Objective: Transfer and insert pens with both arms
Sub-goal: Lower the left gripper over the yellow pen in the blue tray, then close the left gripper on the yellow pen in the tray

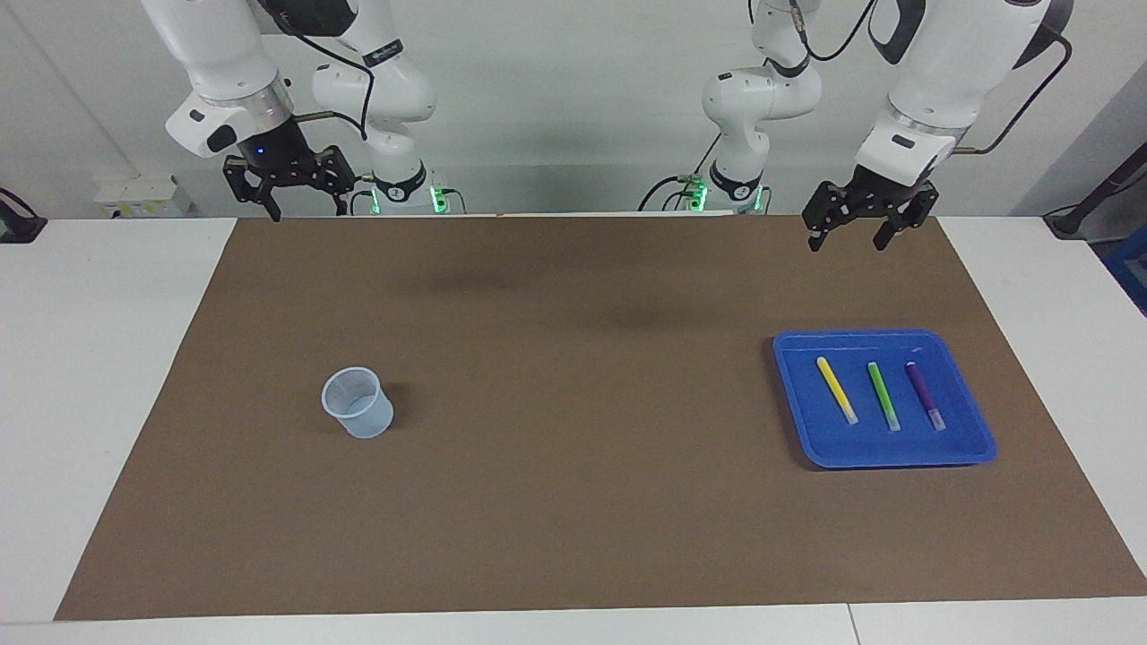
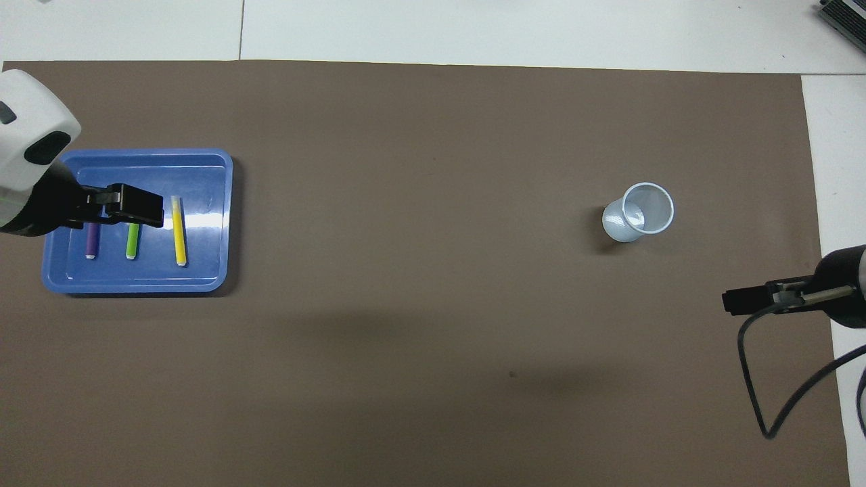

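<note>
Brown matting [image 1: 573, 502] covers most of the white table [image 1: 99, 358], and on it we see the whole working field. Above the edge nearest the robots we find both white arms raised and bent downward. The left arm [image 1: 941, 72] hangs its left gripper [image 1: 847, 235] in the air above the mat at its own end of the table, fingers spread apart and empty; seen from above, it overlaps the blue tray [image 2: 210, 223]. The right arm [image 1: 219, 63] holds the right gripper [image 1: 307, 210] over the mat's edge at the other end, fingers likewise spread and empty. In the tray we see three pens lying side by side, apart from one another: yellow pen [image 1: 837, 390], green pen [image 1: 883, 396], purple pen [image 1: 925, 395]. A pale translucent cup [image 1: 357, 402] stands upright toward the right arm's end, well apart from the tray, with bare mat between them.
</note>
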Controlling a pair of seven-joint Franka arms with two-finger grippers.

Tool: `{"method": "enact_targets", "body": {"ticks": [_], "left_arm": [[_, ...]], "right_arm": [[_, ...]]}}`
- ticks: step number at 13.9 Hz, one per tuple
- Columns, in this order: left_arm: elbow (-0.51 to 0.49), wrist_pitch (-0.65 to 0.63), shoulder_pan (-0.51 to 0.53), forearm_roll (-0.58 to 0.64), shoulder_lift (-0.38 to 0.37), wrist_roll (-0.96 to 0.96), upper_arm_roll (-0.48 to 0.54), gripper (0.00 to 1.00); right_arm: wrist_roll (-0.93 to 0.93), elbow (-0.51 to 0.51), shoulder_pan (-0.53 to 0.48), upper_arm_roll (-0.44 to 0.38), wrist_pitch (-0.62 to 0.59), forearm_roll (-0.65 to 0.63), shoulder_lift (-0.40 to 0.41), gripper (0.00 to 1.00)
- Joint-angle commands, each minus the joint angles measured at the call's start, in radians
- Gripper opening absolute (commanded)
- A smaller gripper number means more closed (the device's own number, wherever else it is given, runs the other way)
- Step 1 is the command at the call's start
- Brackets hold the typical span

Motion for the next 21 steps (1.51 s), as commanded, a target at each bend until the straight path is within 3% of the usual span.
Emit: {"method": "enact_targets", "body": {"ticks": [1,5,11,15,21], "left_arm": [[-0.066,0.036,0.037,0.003,-0.041,0.012,0.005,1.0],[-0.101,0.13,0.051,0.018,-0.018,0.014,0.005,1.0],[-0.109,0.26,0.094,0.082,0.14,0.018,0.007,1.0],[-0.235,0.376,0.133,0.084,0.143,0.023,0.005,1.0],[-0.328,0.504,0.137,0.084,0.179,0.02,0.005,1.0]], "right_arm": [[-0.023,-0.024,-0.005,0.002,0.013,-0.024,-0.022,1.0],[-0.022,-0.022,-0.004,0.002,0.013,-0.024,-0.022,1.0],[-0.02,-0.022,-0.004,0.002,0.013,-0.024,-0.022,1.0],[-0.02,-0.022,-0.004,0.002,0.013,-0.024,-0.022,1.0],[-0.019,-0.022,-0.004,0.002,0.013,-0.024,-0.022,1.0]]}}
